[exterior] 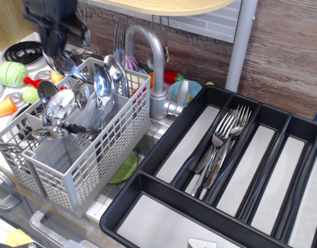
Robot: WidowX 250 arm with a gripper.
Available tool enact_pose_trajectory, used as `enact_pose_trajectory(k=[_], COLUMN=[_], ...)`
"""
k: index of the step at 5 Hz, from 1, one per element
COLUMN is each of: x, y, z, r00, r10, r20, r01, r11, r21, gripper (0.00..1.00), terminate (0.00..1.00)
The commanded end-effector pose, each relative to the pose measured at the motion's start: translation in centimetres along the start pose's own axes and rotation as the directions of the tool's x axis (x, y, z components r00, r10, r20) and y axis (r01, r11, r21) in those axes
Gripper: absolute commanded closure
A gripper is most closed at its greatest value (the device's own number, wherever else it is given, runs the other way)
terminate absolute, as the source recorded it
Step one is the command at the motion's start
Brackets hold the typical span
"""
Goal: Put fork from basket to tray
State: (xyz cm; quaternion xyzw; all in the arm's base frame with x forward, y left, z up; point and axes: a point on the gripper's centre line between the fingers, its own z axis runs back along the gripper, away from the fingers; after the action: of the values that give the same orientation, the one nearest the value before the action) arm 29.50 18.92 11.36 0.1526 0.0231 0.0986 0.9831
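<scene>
The light grey basket (96,155) stands at the left, full of spoons (102,85). A silver fork (119,44) stands upright at its back corner, tines up. My black gripper (56,46) hangs over the basket's back left corner, just above a spoon bowl (65,64). It is blurred, and I cannot tell whether its fingers hold anything. The black tray (148,178) lies at the right, with several forks (223,137) in its second long compartment.
A grey faucet (153,57) rises between basket and tray. Toy vegetables (12,73) and a stove burner (18,51) sit at the far left. A green toy (124,170) lies under the basket's right side. A wooden shelf hangs overhead.
</scene>
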Motion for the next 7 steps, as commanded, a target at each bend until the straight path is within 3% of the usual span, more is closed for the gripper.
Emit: enact_pose_trajectory(k=[1, 2, 4, 5, 7], x=[-0.5, -1.4, -3.0, -2.6, -1.4], y=[1.5, 1.3, -0.4, -2.4, -7.5], z=[7.9, 11.9, 16.0, 16.1, 15.0], r00=[0.996, 0.995, 0.985, 0.968, 0.975], r10=[0.077, 0.096, -0.008, -0.066, -0.048], r20=[0.041, -0.027, -0.171, -0.242, -0.216], r01=[-0.079, -0.094, 0.027, 0.070, 0.041], r11=[0.996, 0.993, 0.994, 0.998, 0.999], r21=[0.032, 0.078, 0.111, 0.009, -0.034], gripper=[1.00, 1.00, 1.00, 1.00, 1.00], terminate=[0.00, 0.00, 0.00, 0.00, 0.00])
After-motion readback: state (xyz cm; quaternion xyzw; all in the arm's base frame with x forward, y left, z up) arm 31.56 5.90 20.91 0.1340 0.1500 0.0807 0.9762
